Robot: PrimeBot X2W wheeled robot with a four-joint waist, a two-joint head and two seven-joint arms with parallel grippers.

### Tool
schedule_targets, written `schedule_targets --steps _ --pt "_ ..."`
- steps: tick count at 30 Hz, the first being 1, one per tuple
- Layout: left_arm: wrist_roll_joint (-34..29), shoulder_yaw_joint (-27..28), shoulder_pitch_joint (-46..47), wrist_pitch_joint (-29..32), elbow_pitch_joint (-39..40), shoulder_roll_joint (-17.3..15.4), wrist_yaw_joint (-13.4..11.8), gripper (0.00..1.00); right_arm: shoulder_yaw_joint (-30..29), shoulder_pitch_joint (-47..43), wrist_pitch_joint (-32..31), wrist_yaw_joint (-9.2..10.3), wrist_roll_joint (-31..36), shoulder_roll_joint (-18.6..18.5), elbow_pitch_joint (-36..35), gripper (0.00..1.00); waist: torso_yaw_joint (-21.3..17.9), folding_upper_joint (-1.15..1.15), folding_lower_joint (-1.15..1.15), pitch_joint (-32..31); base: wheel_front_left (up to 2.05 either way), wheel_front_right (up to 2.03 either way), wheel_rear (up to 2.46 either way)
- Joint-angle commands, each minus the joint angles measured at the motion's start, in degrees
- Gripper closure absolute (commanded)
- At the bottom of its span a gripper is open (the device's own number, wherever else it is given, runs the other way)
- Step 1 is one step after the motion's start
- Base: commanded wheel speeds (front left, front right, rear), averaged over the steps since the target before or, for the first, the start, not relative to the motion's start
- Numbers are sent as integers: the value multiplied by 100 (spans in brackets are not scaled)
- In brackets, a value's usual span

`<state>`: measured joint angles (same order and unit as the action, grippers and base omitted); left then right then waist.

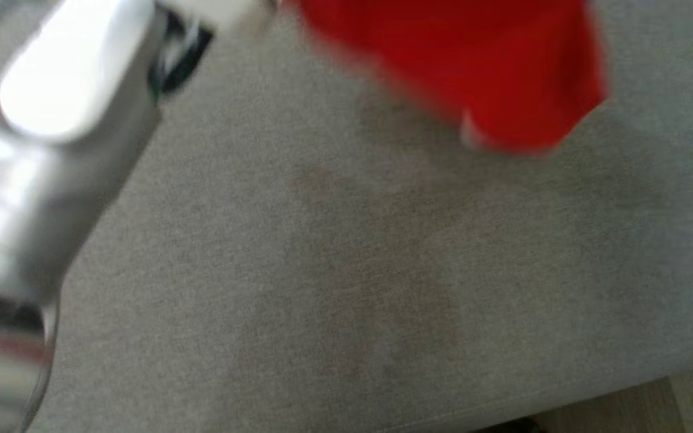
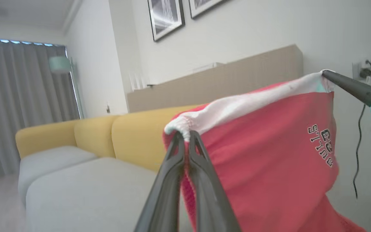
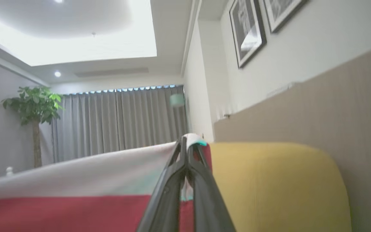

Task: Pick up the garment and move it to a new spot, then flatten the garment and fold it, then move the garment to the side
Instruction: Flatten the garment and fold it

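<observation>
Gripping the white waistband (image 2: 243,103) of the red garment (image 2: 269,154), the left gripper (image 2: 187,133) has its two dark fingers pressed together on the gathered left end of the band. The right gripper (image 3: 185,140) is likewise closed tight, pinching the band's other end. In the left wrist view its dark finger reaches in from the right edge to that same corner. Between the two grips the waistband runs taut, and the red cloth hangs down from it with black-and-white lettering (image 2: 322,145) showing upside down near the right-hand side.

Blur softens the head view, where the garment sits over the far edge of the grey seat cushion (image 1: 346,270), toward its far right corner. Whether the hem touches the cushion cannot be told. The pale left forearm (image 1: 64,120) crosses the near left corner of that view.

Behind the garment stands the yellow sofa back (image 2: 134,135), with a beige wall panel (image 2: 237,80) above it and framed pictures (image 2: 166,17) higher on the wall. Grey curtains (image 2: 21,106) close the far end of the room, and a potted plant (image 3: 34,109) stands beside them.
</observation>
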<state>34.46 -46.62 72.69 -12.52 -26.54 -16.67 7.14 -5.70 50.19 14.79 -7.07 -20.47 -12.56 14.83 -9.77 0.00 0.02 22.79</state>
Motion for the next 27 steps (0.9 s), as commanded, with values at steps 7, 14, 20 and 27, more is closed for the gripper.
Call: schedule_targets --steps 7,14,20,27 --pt "-184 645 714 -244 253 235 32 100 -244 578 21 -42 61 -337 -687 100 59 0 -2 215 0 0 0" --pt "-376 530 -1013 -246 1032 -112 34 100 230 -1113 21 -42 -238 -276 -909 100 44 0 -2 196 0 0 0" --pt "-958 1050 -3339 -247 1760 -162 34 100 352 -2988 21 -42 -463 -3 -1420 100 2 0 -2 -18 0 0 0" --pt "-1828 1137 -5634 -247 2288 -138 -42 100 307 -5127 21 -42 -738 13 -2198 100 -19 0 -2 -435 0 0 0"
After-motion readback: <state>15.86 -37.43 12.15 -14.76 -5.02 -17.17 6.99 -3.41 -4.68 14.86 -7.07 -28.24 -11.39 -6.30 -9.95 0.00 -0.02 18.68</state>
